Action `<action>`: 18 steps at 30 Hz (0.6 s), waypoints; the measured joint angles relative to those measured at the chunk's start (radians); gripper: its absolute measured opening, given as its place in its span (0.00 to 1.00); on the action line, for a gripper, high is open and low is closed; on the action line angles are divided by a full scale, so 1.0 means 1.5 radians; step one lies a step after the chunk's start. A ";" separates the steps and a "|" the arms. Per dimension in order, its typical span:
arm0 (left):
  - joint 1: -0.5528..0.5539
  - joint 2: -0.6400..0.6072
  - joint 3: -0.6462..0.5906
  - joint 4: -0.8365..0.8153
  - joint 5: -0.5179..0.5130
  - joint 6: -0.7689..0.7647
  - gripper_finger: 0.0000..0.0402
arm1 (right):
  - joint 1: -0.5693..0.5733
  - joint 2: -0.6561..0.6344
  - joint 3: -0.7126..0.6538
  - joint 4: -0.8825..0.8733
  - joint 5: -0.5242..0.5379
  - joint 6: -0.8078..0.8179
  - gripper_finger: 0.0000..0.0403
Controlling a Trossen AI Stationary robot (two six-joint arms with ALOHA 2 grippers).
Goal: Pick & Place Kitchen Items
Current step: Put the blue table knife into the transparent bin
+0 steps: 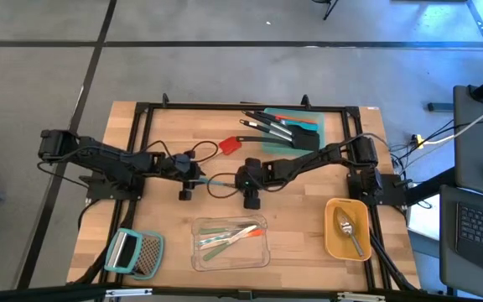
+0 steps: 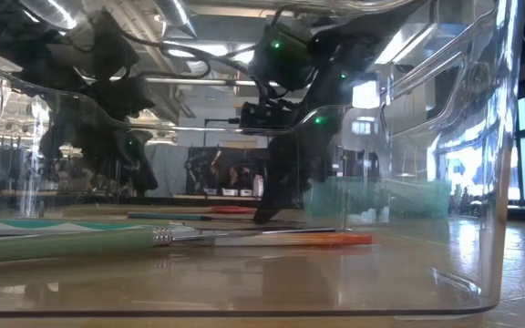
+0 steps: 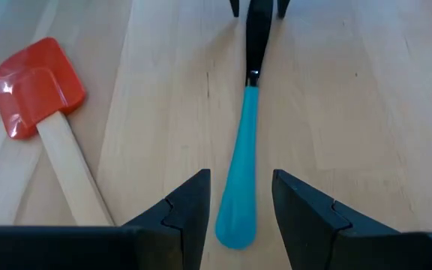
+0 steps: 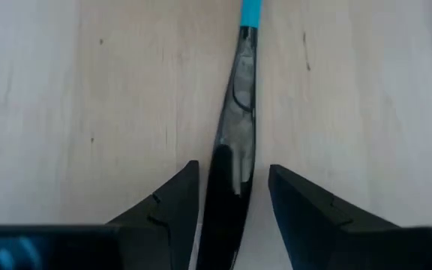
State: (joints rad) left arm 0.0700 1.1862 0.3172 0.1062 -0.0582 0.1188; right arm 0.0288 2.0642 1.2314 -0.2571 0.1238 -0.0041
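Your left pincer (image 3: 238, 214) is straddling the blue handle of the teal tool (image 3: 240, 172) lying mid-desk (image 1: 166, 143); your right pincer (image 4: 232, 206) is straddling its black end; neither is gripping it yet; the red spatula (image 3: 36, 86) is lying just beside it.

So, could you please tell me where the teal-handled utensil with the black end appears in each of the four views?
High view: teal-handled utensil at table centre, between left end effector and right end effector.
Low view: cannot pick it out for certain.
Left wrist view: teal handle between that arm's fingers.
Right wrist view: black end between that arm's fingers.
Shared landmark: the teal-to-black joint, visible in both wrist views.
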 joint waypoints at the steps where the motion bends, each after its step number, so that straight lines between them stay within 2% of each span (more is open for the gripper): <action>1: 0.000 0.000 0.000 0.000 0.000 0.000 0.35 | 0.003 0.000 -0.003 0.004 0.020 0.000 0.41; 3: 0.000 0.000 0.002 0.002 0.000 0.004 0.35 | 0.007 -0.001 -0.005 0.006 0.040 0.000 0.41; 6: 0.000 0.000 0.007 0.004 0.001 0.007 0.35 | 0.007 0.005 -0.007 0.012 0.035 0.007 0.41; 12: 0.000 0.000 0.008 0.025 0.000 0.007 0.35 | 0.003 0.014 -0.005 0.014 -0.080 -0.005 0.40; 18: 0.000 0.000 0.008 0.034 0.000 -0.002 0.35 | 0.005 0.014 -0.005 0.015 -0.064 -0.001 0.40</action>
State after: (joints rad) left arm 0.0700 1.1862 0.3286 0.1566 -0.0578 0.1165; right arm 0.0357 2.0857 1.2240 -0.2352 0.0285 -0.0050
